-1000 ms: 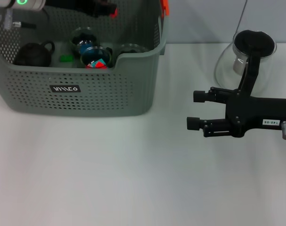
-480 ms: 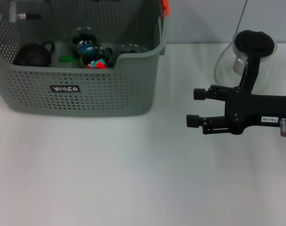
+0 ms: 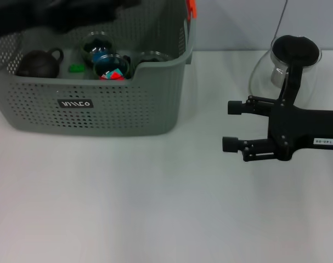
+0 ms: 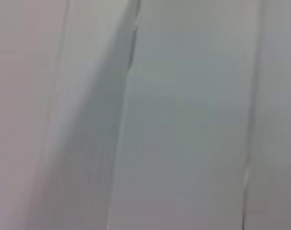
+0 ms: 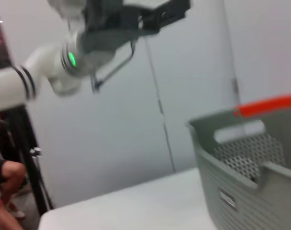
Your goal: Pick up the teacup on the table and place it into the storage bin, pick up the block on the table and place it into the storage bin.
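The grey perforated storage bin [image 3: 100, 112] stands at the back left of the white table, with a black logo label [image 3: 75, 103] and an orange clip [image 3: 192, 8]; it also shows in the right wrist view [image 5: 241, 163]. Inside it lie glass teacups [image 3: 97, 43], and one of them holds a blue and red block [image 3: 113, 72]. My left gripper [image 3: 56, 13] is a dark blur above the bin's back; the right wrist view shows it raised high [image 5: 157, 14]. My right gripper [image 3: 232, 126] is open and empty, hovering over the table right of the bin.
A dark teapot [image 3: 37, 63], a small green piece [image 3: 75, 68] and another glass cup [image 3: 152, 56] also lie in the bin. A glass pitcher with a black lid [image 3: 294, 60] stands at the back right, behind my right arm. The left wrist view shows only blurred grey surfaces.
My left arm has swung across the top of the bin and now blurs over its back left. My right gripper has barely moved, still open.
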You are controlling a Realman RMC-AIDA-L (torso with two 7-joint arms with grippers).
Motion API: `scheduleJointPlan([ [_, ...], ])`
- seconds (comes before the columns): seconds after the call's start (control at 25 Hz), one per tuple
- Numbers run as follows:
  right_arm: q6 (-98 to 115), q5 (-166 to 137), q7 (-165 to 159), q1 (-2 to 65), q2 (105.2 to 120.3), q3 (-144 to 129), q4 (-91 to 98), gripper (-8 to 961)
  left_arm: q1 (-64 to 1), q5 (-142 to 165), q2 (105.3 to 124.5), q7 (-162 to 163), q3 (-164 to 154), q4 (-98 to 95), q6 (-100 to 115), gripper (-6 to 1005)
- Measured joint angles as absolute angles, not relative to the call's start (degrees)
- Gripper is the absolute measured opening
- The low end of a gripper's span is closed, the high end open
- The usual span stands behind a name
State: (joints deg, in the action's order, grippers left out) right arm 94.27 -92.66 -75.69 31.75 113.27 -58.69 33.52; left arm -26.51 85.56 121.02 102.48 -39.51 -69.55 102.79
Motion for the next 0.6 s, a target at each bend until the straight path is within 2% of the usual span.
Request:
scheduleJointPlan([
  [0.08, 97.54, -92.57, -71.36, 31.16, 114.25, -56.95, 33.51, 941, -22.41, 82.10, 122.31, 98.91, -36.20, -67.27, 108.64, 938],
  [0.24, 97.87, -92.89, -69.48, 31.01, 114.97, -56.59, 33.51, 941, -19.28, 85.21, 122.72, 93.93, -35.24, -64.70, 110.82, 937],
  [0.4, 97.87, -94.02, -67.23, 31.77, 116.10, -57.76, 33.52, 941, -17.16, 96.42, 123.34, 89.09, -32.91, -63.72, 110.54, 936],
  [0.6, 94.77, -98.69, -66.90, 33.89, 118.20, -57.90, 32.89, 940, -16.80, 105.55, 123.42, 86.11, -31.81, -63.65, 110.42, 935],
])
